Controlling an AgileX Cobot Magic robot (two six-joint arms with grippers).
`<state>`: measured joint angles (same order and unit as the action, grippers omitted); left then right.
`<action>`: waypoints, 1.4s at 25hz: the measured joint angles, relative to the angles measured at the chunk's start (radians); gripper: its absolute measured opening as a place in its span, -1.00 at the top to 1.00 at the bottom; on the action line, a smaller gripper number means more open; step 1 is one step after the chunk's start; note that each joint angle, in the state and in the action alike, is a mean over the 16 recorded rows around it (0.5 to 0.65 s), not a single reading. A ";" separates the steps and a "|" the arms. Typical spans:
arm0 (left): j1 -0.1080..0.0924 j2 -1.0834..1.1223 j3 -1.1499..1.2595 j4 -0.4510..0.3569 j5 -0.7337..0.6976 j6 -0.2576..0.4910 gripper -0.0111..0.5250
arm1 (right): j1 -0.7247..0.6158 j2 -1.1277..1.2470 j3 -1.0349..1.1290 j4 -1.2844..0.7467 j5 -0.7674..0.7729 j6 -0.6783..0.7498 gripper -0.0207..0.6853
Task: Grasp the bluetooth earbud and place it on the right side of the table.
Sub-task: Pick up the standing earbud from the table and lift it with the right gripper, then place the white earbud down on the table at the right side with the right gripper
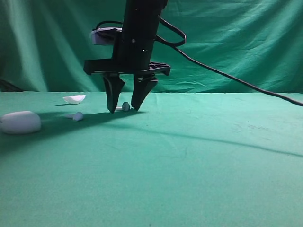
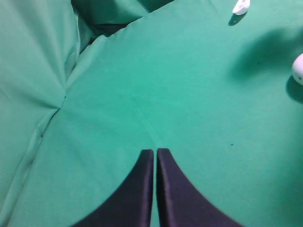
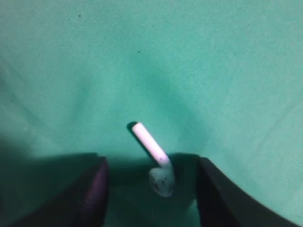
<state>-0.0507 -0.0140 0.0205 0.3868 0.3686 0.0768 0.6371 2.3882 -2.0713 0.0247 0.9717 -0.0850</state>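
Note:
A tiny white bluetooth earbud (image 1: 124, 107) lies on the green table (image 1: 199, 156), left of centre. My right gripper (image 1: 124, 109) stands upright over it, fingertips down at the cloth on either side. In the right wrist view the earbud (image 3: 156, 156) lies between the two dark fingers (image 3: 94, 189) with a gap on each side, stem pointing away. That gripper (image 3: 150, 163) is open and touches nothing. A look-alike earbud (image 1: 77, 116) lies further left. My left gripper (image 2: 155, 150) is shut and empty above bare cloth.
A big white oval case (image 1: 20, 122) sits at the far left, and a shallow white lid (image 1: 74, 99) lies behind the second earbud. Both the lid (image 2: 240, 7) and the case (image 2: 298, 68) show in the left wrist view. A black cable (image 1: 236, 78) hangs to the right.

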 joint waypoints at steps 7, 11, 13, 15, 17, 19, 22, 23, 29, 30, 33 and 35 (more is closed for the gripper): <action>0.000 0.000 0.000 0.000 0.000 0.000 0.96 | 0.000 0.011 -0.019 -0.001 0.017 0.006 0.35; 0.000 0.000 0.000 0.000 0.000 0.000 0.96 | 0.000 0.009 -0.063 -0.002 0.071 0.008 0.56; 0.000 0.000 0.000 0.000 0.000 0.000 0.96 | -0.001 0.001 -0.092 -0.001 0.104 0.011 0.64; 0.000 0.000 0.000 0.000 0.000 0.000 0.96 | -0.002 -0.013 -0.120 -0.001 0.139 0.014 0.67; 0.000 0.000 0.000 0.000 0.000 0.000 0.96 | -0.005 -0.033 -0.147 -0.002 0.175 0.019 0.66; 0.000 0.000 0.000 0.000 0.000 0.000 0.96 | -0.009 -0.062 -0.167 -0.005 0.208 0.025 0.66; 0.000 0.000 0.000 0.000 0.000 0.000 0.96 | -0.021 -0.125 -0.167 -0.009 0.248 0.034 0.66; 0.000 0.000 0.000 0.000 0.000 0.000 0.96 | -0.027 -0.152 -0.156 -0.011 0.256 0.037 0.66; 0.000 0.000 0.000 0.000 0.000 0.000 0.96 | -0.100 -0.366 0.053 -0.022 0.256 0.059 0.66; 0.000 0.000 0.000 0.000 0.000 0.000 0.96 | -0.118 -0.407 0.111 -0.024 0.245 0.063 0.66; 0.000 0.000 0.000 0.000 0.000 0.000 0.96 | -0.177 -0.531 0.310 -0.029 0.194 0.071 0.66; 0.000 0.000 0.000 0.000 0.000 0.000 0.96 | -0.219 -0.607 0.455 -0.030 0.147 0.076 0.66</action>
<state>-0.0507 -0.0140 0.0205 0.3868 0.3686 0.0768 0.4176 1.7812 -1.6159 -0.0055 1.1184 -0.0094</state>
